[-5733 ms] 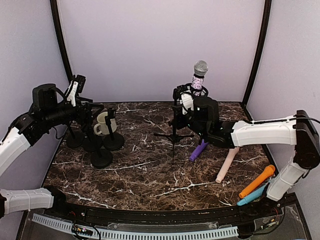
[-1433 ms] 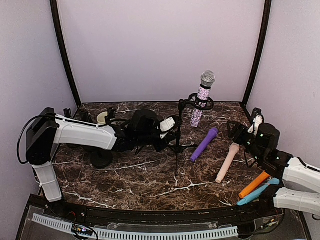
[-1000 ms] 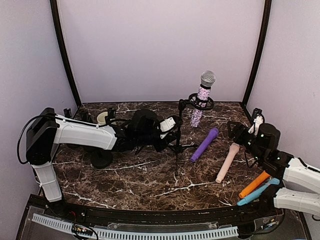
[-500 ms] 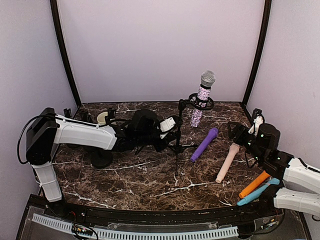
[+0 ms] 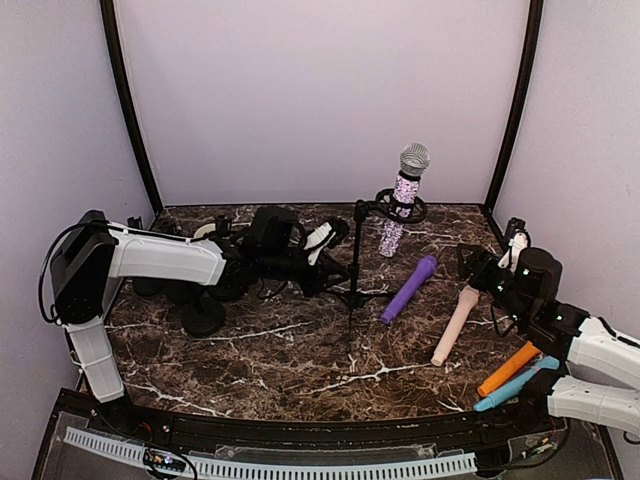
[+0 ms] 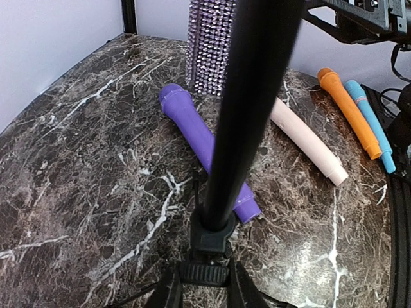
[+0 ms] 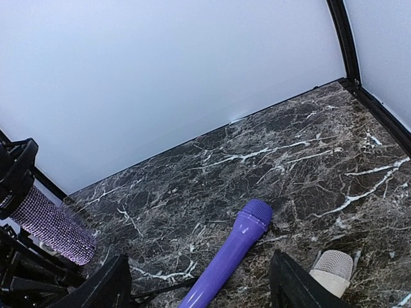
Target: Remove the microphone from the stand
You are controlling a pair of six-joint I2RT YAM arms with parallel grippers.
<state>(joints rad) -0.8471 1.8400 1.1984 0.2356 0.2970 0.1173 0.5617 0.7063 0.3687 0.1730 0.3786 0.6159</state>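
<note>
The microphone (image 5: 405, 195) has a glittery purple body and a silver mesh head. It stands upright in the ring clip at the top of the black tripod stand (image 5: 355, 262) at mid-table. My left gripper (image 5: 338, 250) is low on the stand's pole. In the left wrist view its fingers (image 6: 168, 292) press on the ribbed collar (image 6: 204, 273) under the pole (image 6: 247, 115), and the glittery body (image 6: 209, 45) shows behind. My right gripper (image 5: 487, 262) hovers open at the right, off the stand, with nothing in it. In its own view that gripper (image 7: 200, 289) looks over the table.
A purple microphone (image 5: 408, 288) and a cream one (image 5: 455, 325) lie right of the stand. Orange (image 5: 513, 362) and blue (image 5: 515, 388) microphones lie by the right arm. Several round-based stands (image 5: 203, 315) and a cream cup (image 5: 205, 232) crowd the left side.
My left gripper has closed fully on the stand's collar, and its wrist has drawn back a little to the left. The microphone, stand and right arm have not moved.
</note>
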